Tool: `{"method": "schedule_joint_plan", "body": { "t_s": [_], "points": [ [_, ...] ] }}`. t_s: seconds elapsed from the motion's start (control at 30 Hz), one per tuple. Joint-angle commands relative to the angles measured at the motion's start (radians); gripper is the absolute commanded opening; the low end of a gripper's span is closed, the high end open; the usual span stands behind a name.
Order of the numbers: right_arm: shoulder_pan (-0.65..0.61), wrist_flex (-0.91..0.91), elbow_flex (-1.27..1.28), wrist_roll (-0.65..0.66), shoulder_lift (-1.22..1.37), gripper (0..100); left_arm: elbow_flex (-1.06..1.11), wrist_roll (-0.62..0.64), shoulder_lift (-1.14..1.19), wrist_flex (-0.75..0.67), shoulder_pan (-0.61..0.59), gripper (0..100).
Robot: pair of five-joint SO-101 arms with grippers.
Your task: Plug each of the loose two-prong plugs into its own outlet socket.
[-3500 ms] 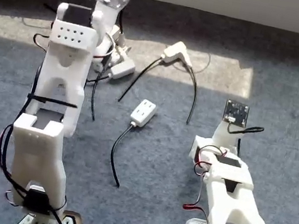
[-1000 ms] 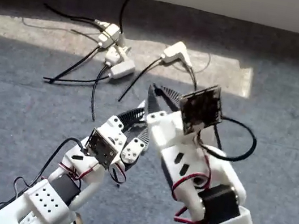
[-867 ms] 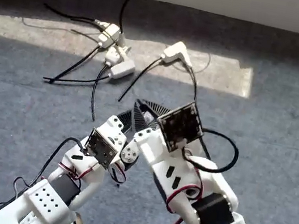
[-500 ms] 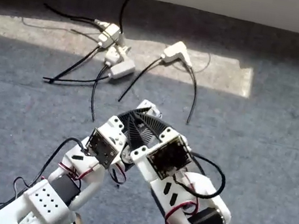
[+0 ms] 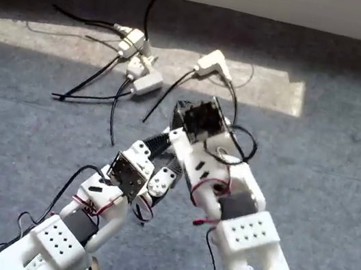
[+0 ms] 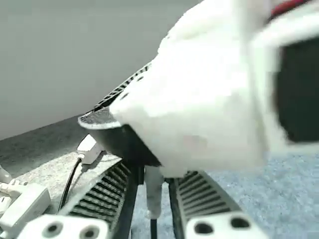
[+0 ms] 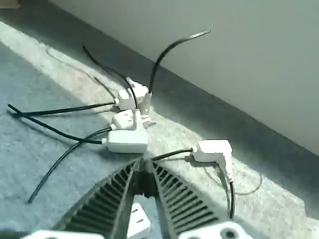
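My left gripper is held well above the carpet, shut on a white plug, whose black cable trails back toward the wrist. My right arm lies across and above it, hiding the socket in the high view. In the right wrist view the right gripper has its fingertips together, and the socket shows just beneath them. A white two-prong plug lies beyond, and its black cable runs up to the right fingertips; whether they pinch it I cannot tell.
A cluster of white plugs and sockets with black cables sprawls at the far left on the grey carpet. A wall borders the far side. Open carpet lies to the right.
The right arm has risen over the left gripper, then stretched toward the far plug, and its fingers went from wide open to together. The left gripper stayed put after returning from the far-left cluster.
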Motion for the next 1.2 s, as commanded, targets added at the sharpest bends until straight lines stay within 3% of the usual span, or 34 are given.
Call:
{"method": "schedule_joint_plan", "body": {
  "t_s": [0.0,0.1,0.27,0.47,0.73,0.83,0.93,1.03,1.17],
  "points": [
    [0.136,0.107,-0.274,0.005,0.335,0.6,0.022,-0.008,-0.025,-0.012,0.007,0],
    [0.186,0.177,-0.44,0.003,0.478,0.6,0.022,-0.009,-0.025,-0.012,0.005,0],
    [0.22,0.189,-0.476,0.003,0.493,0.6,0.022,-0.009,-0.021,-0.011,0.004,0],
    [0.248,0.226,-0.472,-0.061,0.358,0.6,0.022,-0.009,-0.016,-0.009,0.004,0],
    [0.406,0.506,-0.521,-0.138,0.122,0.6,0.019,-0.005,-0.016,0.029,-0.044,0],
    [0.455,0.604,-0.515,-0.232,0.133,0.6,-0.033,-0.005,-0.016,0.138,-0.094,1],
    [0.478,0.639,-0.481,-0.304,0.197,0.6,-0.162,-0.003,-0.015,0.361,-0.133,1],
    [0.481,0.615,-0.395,-0.353,0.288,0.6,-0.286,-0.002,-0.015,0.554,-0.159,1],
    [0.478,0.501,-0.285,-0.394,0.406,0.6,-0.367,-0.002,-0.013,0.677,-0.17,1]
  ]
}}
